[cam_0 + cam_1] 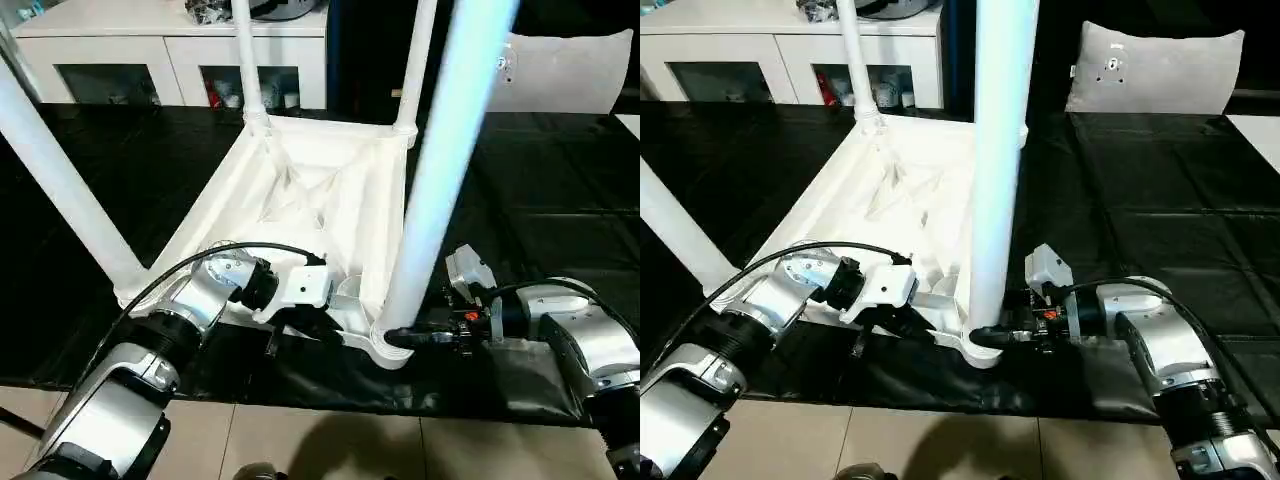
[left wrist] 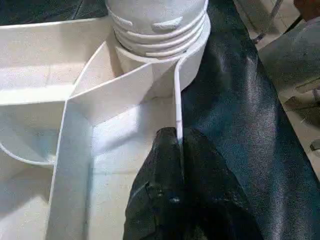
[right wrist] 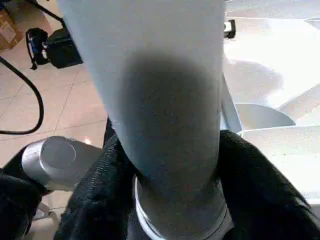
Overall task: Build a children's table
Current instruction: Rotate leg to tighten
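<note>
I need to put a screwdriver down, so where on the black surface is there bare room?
Bare: the black cover right of the table top, running to the grey cushion, and the stretch left of it toward the cabinet. Crowded: the near corner, where the right gripper grips the leg and the left gripper pinches the rim.

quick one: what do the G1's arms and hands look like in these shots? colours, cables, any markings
Both forearms are silver metal cylinders ringed by black joint bands. A black cable loops over the left wrist to a white housing behind the left hand. The right wrist carries a light grey box-shaped module, with small red-orange parts behind the right hand. Each hand has two black fingers with a matte, textured surface. No legible markings.
</note>
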